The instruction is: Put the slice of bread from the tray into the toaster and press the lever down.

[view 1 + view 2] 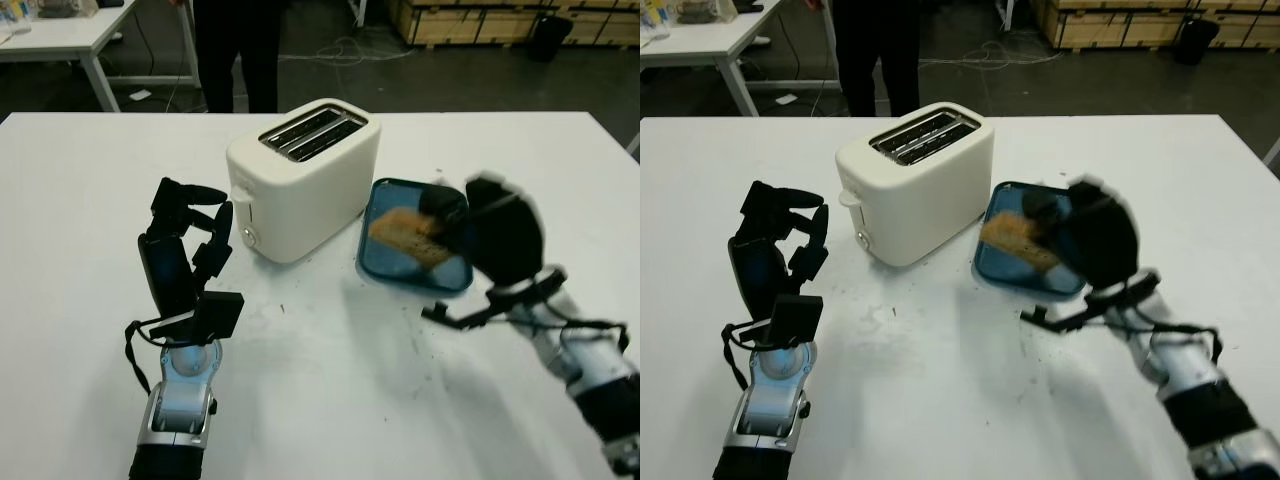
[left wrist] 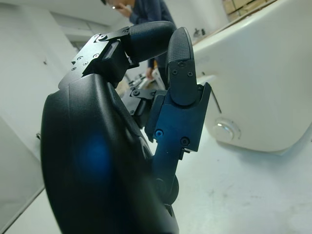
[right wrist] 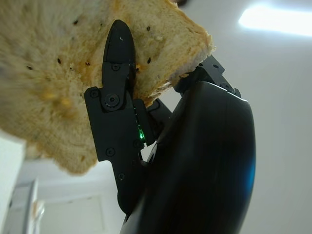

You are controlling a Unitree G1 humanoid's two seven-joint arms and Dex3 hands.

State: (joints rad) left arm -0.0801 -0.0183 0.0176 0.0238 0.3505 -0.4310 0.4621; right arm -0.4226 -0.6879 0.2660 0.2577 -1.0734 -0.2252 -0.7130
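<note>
A wide white worktop (image 1: 90, 180) is filling the foreground, with a dark floor, another white table and a person (image 1: 238, 50) standing in dark clothes just beyond its far edge. The cream two-slot toaster (image 1: 305, 180) is sitting near the middle, turned at an angle so that its lever (image 1: 240, 204) and dial end are facing the left hand (image 1: 185, 255). That placement looks deliberate: the left hand is waiting upright just beside the lever end, holding nothing, its fingers (image 2: 180, 63) curling loosely, probably kept there for the press.

Just to the toaster's right, nearly touching its base, a blue tray (image 1: 385, 265) is lying flat. The right hand (image 1: 495, 235) is hovering over the tray's right side, and the slice of bread (image 1: 408, 238) is sitting above the tray's floor, gripped at its right edge.

The right wrist view is settling what the head views leave vague: the right fingers (image 3: 117, 97) are clamping on the slice, one finger lying across its speckled face and another behind its crust, so the bread is hanging from the hand, not lying flat. The left wrist view is showing the toaster's dial (image 2: 224, 129) close by the left hand, low on the end wall.

The slots (image 1: 312, 130) are standing empty, so the lift-and-carry is judged to be only starting.
</note>
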